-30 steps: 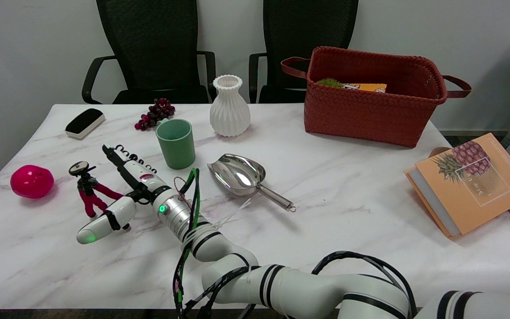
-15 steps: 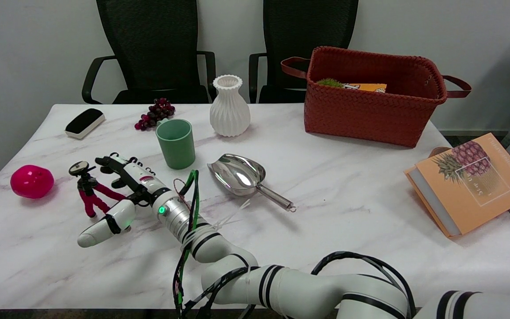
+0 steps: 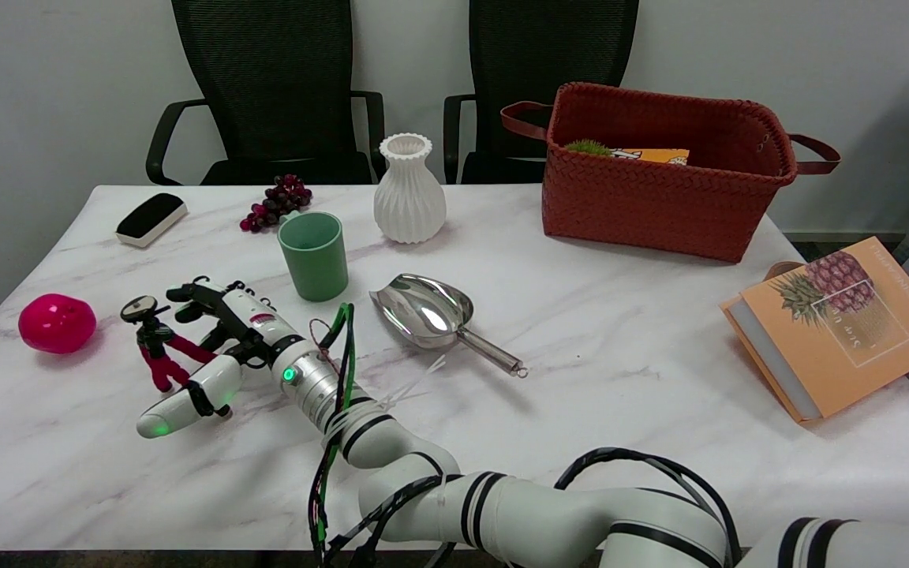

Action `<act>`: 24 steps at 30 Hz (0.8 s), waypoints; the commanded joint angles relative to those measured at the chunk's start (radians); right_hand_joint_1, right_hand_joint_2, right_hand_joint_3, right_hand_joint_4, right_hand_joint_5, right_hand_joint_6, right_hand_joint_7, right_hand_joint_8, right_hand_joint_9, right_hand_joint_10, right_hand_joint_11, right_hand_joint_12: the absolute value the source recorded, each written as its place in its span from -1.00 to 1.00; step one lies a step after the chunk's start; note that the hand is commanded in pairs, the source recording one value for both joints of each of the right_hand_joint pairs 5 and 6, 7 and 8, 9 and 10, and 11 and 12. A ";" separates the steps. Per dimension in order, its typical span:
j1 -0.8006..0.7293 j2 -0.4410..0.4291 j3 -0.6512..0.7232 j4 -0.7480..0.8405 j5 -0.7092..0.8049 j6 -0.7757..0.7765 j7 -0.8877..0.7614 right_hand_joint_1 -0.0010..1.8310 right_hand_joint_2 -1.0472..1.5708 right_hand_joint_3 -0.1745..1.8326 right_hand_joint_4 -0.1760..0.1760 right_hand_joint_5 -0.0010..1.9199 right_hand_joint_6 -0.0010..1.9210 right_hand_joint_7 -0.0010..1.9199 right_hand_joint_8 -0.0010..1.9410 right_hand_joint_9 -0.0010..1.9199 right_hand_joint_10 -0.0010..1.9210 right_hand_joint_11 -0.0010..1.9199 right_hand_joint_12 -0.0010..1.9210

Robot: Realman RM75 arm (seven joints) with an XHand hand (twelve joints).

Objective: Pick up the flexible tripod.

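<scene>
The flexible tripod (image 3: 156,347), with red-and-black legs and a small round head, stands on the white marble table (image 3: 581,331) at the left. My right hand (image 3: 214,339) lies right beside it. The fingers (image 3: 186,296) are curled in behind the tripod's head and touch or nearly touch its upper part. The white thumb (image 3: 178,402) is stretched out low in front of the legs, overlapping them in view. The tripod sits between fingers and thumb with its feet on the table.
A pink ball (image 3: 57,323) lies left of the tripod. A green cup (image 3: 313,255), a metal scoop (image 3: 431,314), a white vase (image 3: 409,189), grapes (image 3: 274,202) and a black-and-white eraser (image 3: 151,218) lie beyond. A red basket (image 3: 660,170) and a pineapple book (image 3: 837,323) are at the right.
The fingers went from stretched out flat to curled in behind the tripod. The tripod's head has shifted slightly left and toward me. The thumb has barely moved.
</scene>
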 commanded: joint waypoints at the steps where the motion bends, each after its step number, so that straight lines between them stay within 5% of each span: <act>1: -0.002 0.000 0.006 -0.002 0.002 -0.002 0.002 0.15 -0.48 -0.38 0.00 -0.62 -0.62 -0.45 -0.45 -0.78 -0.78 -0.03 -0.03; 9: -0.003 0.003 0.007 -0.002 0.001 -0.001 0.007 0.13 -0.50 -0.32 0.00 -0.63 -0.63 -0.43 -0.43 -0.73 -0.73 0.02 0.02; 15: 0.002 0.002 0.007 0.002 0.002 0.005 0.029 0.09 -0.58 -0.27 0.00 -0.89 -0.89 -0.57 -0.58 -0.81 -0.81 -0.41 -0.41; 24: 0.028 -0.004 -0.003 -0.002 -0.001 -0.002 0.052 0.06 -0.57 -0.32 0.00 -0.96 -0.96 -0.67 -0.67 -0.89 -0.89 -0.50 -0.50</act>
